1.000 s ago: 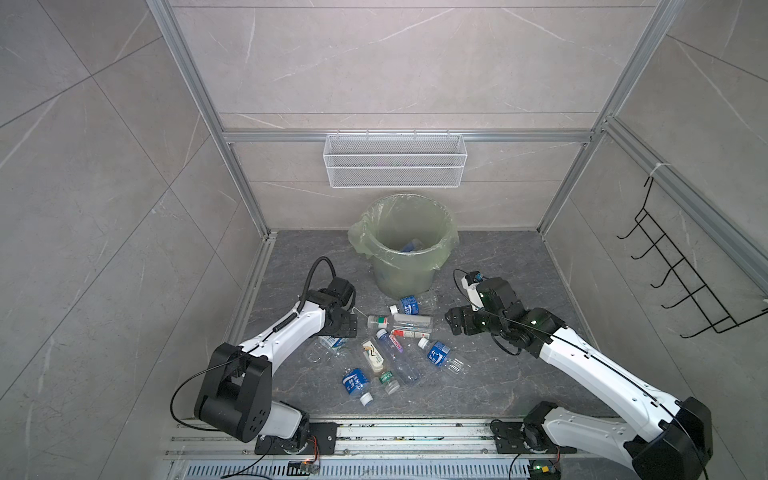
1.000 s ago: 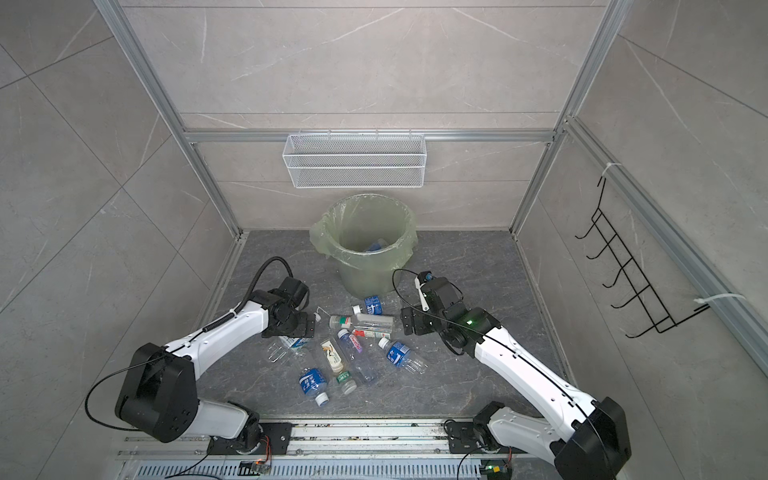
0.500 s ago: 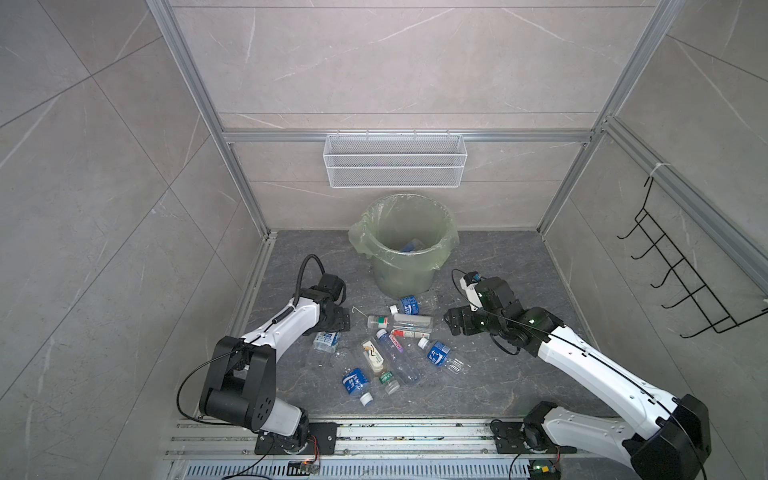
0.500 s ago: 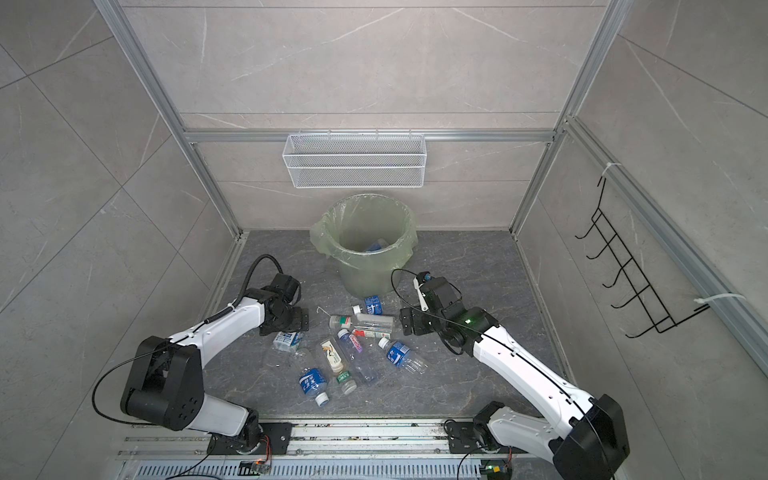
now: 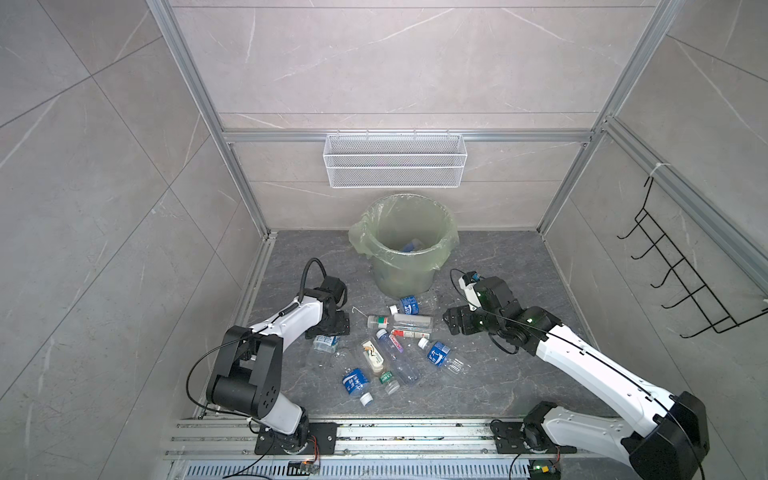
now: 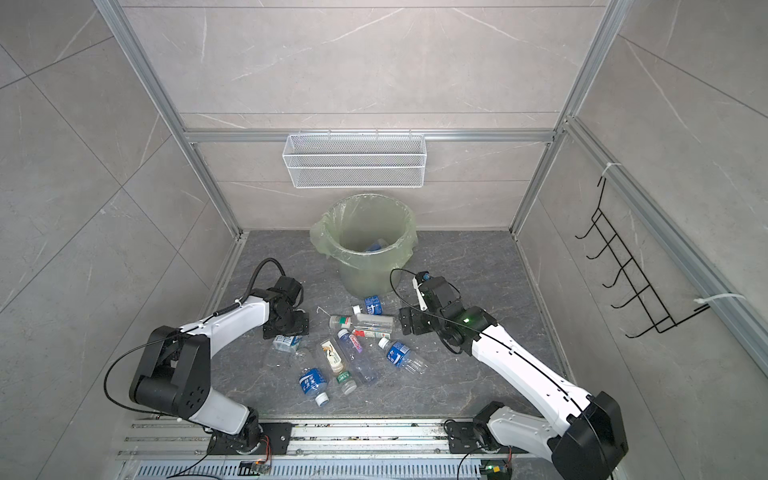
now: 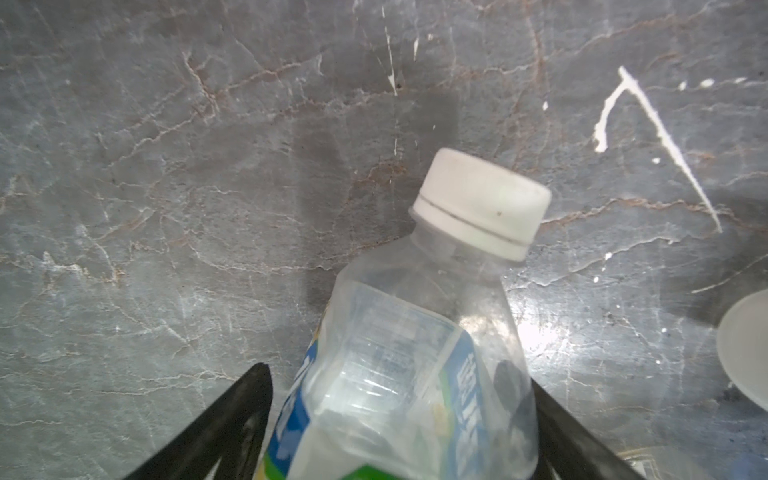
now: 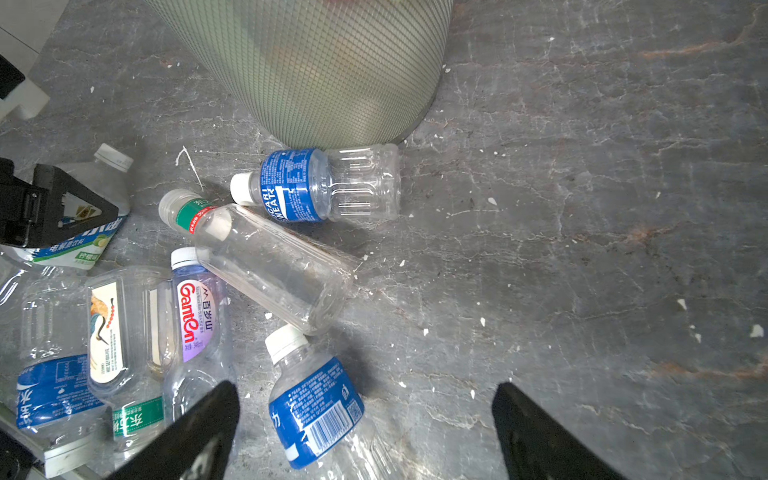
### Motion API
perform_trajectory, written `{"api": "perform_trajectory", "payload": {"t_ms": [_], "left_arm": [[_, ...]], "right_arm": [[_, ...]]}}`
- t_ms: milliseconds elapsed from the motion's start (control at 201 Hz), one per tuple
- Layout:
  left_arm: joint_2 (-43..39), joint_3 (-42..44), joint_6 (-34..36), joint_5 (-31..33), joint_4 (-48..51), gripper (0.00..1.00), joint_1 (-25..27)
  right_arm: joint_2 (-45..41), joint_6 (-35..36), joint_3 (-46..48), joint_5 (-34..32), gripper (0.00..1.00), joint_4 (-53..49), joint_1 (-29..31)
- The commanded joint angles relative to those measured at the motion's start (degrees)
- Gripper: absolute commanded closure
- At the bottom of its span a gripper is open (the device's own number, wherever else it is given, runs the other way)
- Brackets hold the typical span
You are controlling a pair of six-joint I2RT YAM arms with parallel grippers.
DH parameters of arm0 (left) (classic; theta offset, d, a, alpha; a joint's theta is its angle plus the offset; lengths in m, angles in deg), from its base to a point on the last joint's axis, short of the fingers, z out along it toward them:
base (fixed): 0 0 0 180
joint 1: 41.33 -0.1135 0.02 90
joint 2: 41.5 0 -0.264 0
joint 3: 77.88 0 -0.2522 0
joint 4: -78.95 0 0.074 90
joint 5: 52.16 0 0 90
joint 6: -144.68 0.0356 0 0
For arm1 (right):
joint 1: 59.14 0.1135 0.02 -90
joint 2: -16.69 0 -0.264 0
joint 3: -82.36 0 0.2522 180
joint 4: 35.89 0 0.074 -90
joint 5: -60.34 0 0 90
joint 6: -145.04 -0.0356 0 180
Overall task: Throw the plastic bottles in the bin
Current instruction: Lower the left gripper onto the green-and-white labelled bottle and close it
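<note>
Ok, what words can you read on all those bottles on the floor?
"CARI SWEAT": white letters on the blue-label bottle beside the bin.
"Ganten": red letters on the purple-label bottle.
"百岁山": dark letters next to it on the same label.
The print on the barcode bottle and on the other labels is too small or blurred to read.

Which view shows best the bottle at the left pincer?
The left wrist view: the bottle is close, white cap and blue-green label clear, between the jaws of the left pincer. Both top views show it small, half under the pincer. The right wrist view shows it partly behind the pincer.
</note>
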Motion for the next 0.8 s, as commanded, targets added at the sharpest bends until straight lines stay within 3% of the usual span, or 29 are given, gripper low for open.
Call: {"api": "perform_trajectory", "payload": {"t_ms": [0,538,791], "left_arm": [[1.04,-1.79,-0.04,-0.84,0.87,0.15,-0.42],[-1.39,-1.29,-0.43,2.04,0.92,0.41,-0.38],[-11.1,0.92,-1.74,4.58,1.22,0.42,-0.31]], "right_arm": [[0.65,-0.7,0.04,0.66,0.04,0.7,0.3],[0.99,-0.91,0.29,1.15,0.05,0.84,0.33],[0.87,-1.18,0.81,1.6,0.05,1.73,0.26]]}}
